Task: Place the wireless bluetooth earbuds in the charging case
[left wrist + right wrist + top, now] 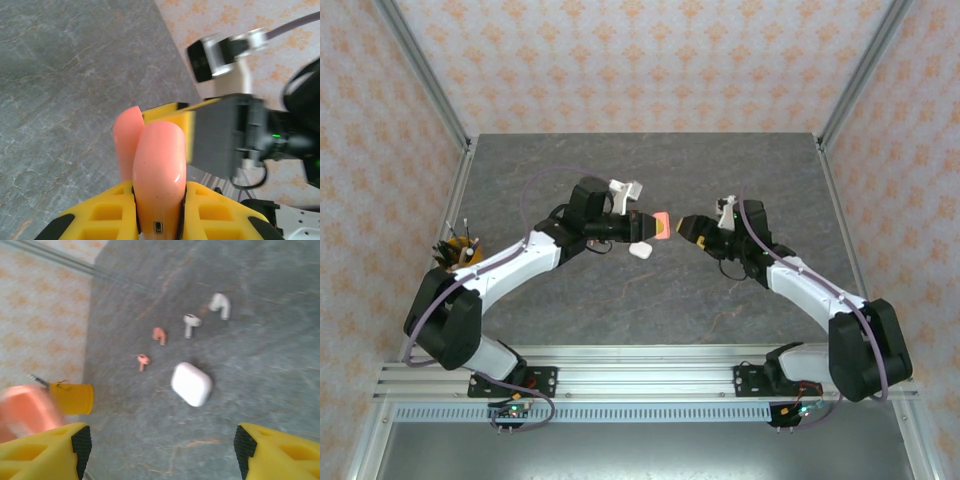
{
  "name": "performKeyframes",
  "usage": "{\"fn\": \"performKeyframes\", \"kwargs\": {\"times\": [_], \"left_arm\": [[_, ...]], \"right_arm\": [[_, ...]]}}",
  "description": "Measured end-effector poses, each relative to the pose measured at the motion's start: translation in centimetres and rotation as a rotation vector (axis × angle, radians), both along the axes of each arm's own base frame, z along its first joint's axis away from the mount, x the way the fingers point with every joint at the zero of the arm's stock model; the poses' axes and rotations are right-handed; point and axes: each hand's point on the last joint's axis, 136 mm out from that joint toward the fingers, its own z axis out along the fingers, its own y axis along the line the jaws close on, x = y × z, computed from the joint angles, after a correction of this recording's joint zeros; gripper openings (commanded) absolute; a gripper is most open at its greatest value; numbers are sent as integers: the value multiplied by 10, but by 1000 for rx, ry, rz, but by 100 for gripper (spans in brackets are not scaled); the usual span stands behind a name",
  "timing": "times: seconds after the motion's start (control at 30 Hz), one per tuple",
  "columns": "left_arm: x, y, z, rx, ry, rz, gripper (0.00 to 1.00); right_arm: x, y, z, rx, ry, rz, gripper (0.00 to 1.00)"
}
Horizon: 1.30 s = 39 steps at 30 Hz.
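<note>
Left wrist: left gripper point(157, 212) clamped on coral case point(157, 165), held off the table point(260, 355). Right gripper point(160, 450) has jaws wide, empty, just beside the case. Coral earbuds point(159, 335) and white earbuds point(190, 324) lie loose near white case point(191, 384). Risk: right fingers nudge the case and twist it in the pinch. Lid possibly ajar, too blurry to tell.

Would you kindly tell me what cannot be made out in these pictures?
1. Left wrist view: inside of the coral case, hidden by its own shell.
2. Right wrist view: the same case, blurred and cut by the left edge.
3. Right wrist view: the earbuds, too small and soft for fine detail.
4. Top view: lid seam of the white case, too small.
</note>
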Motion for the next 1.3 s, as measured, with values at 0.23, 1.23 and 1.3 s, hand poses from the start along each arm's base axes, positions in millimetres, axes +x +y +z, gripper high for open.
{"fn": "performKeyframes", "kwargs": {"times": [0.23,1.23,1.3], "left_arm": [[-3,-1,22,-26,-49,-10,0],[8,-22,22,-125,-21,-78,0],[11,-23,23,-140,-21,-75,0]], "right_arm": [[-7,-8,-3,-11,17,-16,76],[-23,12,54,59,-134,171,49],[-23,12,54,60,-133,173,48]]}}
